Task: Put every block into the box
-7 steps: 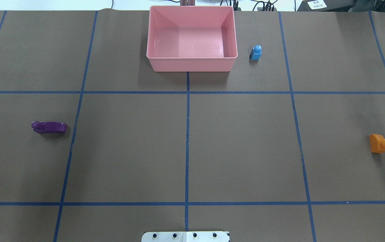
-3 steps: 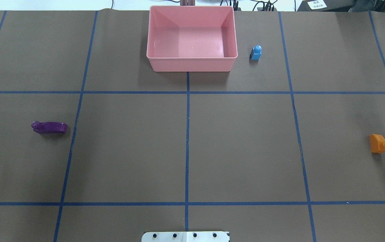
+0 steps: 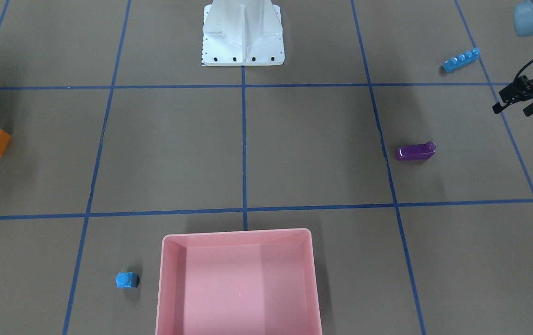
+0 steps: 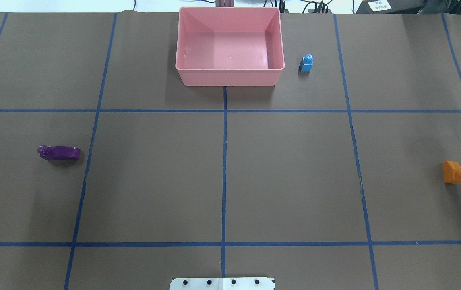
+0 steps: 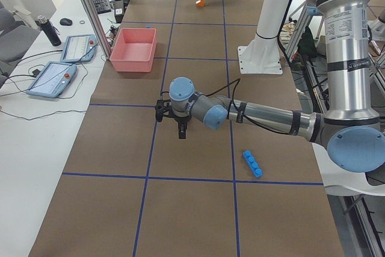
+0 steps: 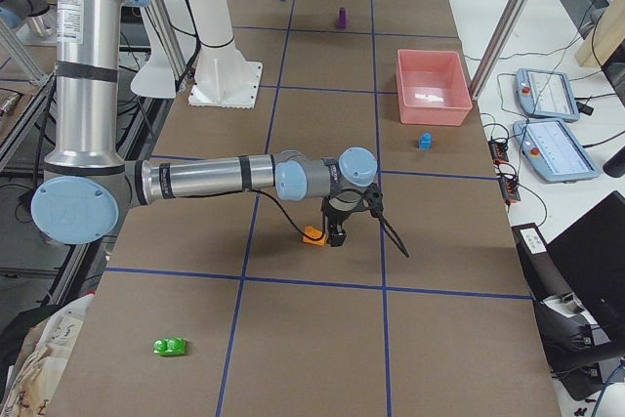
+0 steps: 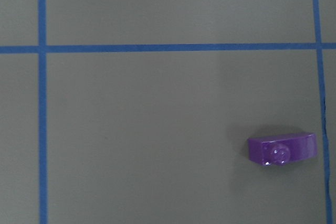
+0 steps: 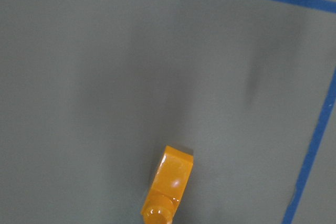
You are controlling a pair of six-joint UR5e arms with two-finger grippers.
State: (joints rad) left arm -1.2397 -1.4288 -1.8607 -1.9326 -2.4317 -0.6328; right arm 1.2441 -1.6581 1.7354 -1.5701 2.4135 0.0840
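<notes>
Currently the purple block (image 3: 415, 152) lies near the left hand (image 3: 510, 110), its fingers spread.

Empty pink box (image 4: 230, 77), blocks (image 4: 58, 152) scattered — outside

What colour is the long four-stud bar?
The long bar is light blue; exterior front-facing view shows it best.

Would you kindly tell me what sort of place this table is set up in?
Probably a robotics lab: the table is covered in brown paper with a blue tape grid, and teach pendants lie on a side bench.
</notes>
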